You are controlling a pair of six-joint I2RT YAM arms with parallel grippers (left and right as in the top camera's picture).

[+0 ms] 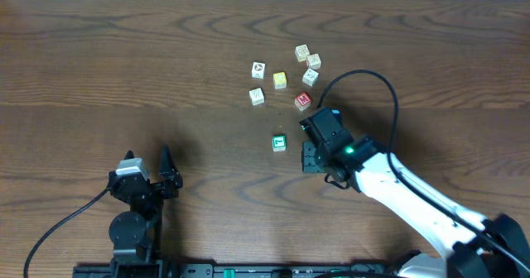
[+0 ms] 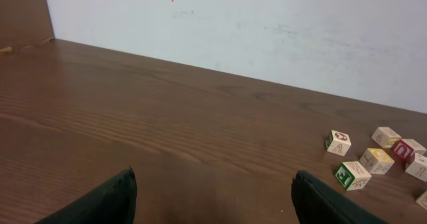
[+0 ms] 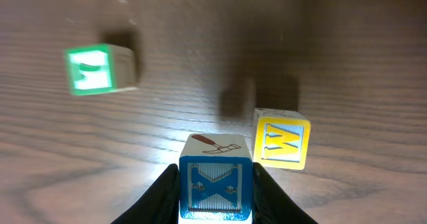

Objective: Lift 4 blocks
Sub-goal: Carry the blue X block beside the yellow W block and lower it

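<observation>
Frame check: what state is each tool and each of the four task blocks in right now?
left tool: open, empty.
right tool: shut on the blue X block.
blue X block: gripped by the right tool.
green block: lying on the table, not held.
yellow W block: lying on the table, not held.
red M block: lying on the table, not held.

A dark brown wooden table with visible grain meets a plain white wall at its far edge. Past the table's middle, one white letter cube lies just behind another. To their right, three cream cubes cluster close together.
</observation>
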